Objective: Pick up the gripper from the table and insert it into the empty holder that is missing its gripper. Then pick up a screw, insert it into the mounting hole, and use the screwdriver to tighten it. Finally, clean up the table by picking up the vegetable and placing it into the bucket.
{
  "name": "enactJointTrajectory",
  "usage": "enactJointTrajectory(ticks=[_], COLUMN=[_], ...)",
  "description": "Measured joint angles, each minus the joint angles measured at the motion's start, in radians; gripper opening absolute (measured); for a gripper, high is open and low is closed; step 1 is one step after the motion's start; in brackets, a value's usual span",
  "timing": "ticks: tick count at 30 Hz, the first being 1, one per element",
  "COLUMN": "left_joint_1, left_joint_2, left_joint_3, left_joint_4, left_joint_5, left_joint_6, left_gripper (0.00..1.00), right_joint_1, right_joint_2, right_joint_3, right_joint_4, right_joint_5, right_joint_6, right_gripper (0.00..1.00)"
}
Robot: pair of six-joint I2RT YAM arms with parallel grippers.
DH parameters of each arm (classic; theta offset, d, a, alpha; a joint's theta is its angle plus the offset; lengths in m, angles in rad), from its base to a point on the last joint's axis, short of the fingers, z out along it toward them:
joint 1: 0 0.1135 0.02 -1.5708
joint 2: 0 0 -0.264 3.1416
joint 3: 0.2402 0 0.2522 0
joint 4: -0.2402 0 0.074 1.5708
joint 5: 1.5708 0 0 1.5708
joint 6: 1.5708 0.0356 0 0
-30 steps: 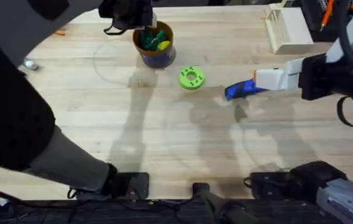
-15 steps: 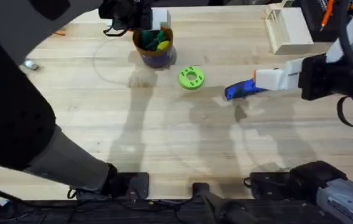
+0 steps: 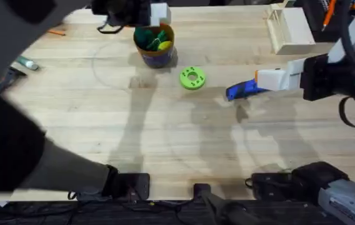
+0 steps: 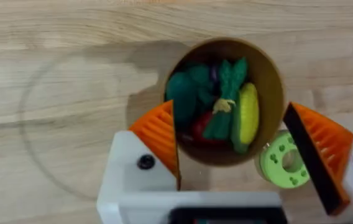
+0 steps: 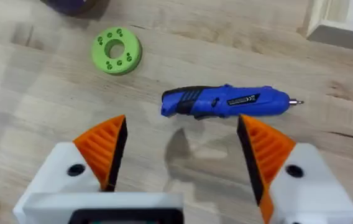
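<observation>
Pale wood surface (image 3: 165,144), mostly bare near the arm bases. Right claw (image 5: 179,155) at approx. 3 o'clock hangs spread, empty, w/ the screwdriver (image 5: 226,101) lying flat just beyond it. Lime disc (image 3: 192,78) mid-surface. Farther, at 12 o'clock, left claw (image 4: 238,146) hangs spread and empty over the bucket (image 3: 156,45); the vegetable (image 4: 226,99) sits inside among other toys. Prob. light, smooth, slippery plastic; pinch it across the middle.
</observation>
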Motion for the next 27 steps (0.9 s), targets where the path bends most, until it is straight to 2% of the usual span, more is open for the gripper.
enactJointTrajectory(ticks=[5,8,11,14,19,27], left_joint_1=[-0.004,-0.027,-0.078,-0.151,-0.257,-0.319], left_joint_2=[-0.151,-0.244,-0.318,-0.403,-0.586,-0.932], left_joint_3=[0.0,0.0,0.0,-0.029,-0.181,-0.488], left_joint_4=[-0.095,-0.191,-0.265,-0.27,-0.274,-0.284], left_joint_5=[-0.002,-0.017,-0.057,-0.099,-0.149,-0.202], left_joint_6=[0.032,0.055,0.066,0.071,0.041,-0.073], left_gripper=[0.987,0.988,0.987,0.987,0.987,0.988], right_joint_1=[0.0,0.0,0.0,0.0,0.0,0.0], right_joint_2=[0.0,0.0,0.0,-0.01,-0.072,-0.198], right_joint_3=[0.0,0.0,0.0,0.0,0.0,0.0], right_joint_4=[0.0,-0.002,-0.009,-0.015,-0.054,-0.155], right_joint_5=[0.0,0.0,0.0,0.0,0.0,0.0], right_joint_6=[0.0,0.0,0.0,0.0,0.0,0.0], right_gripper=[0.994,0.994,0.994,0.994,0.994,0.994])
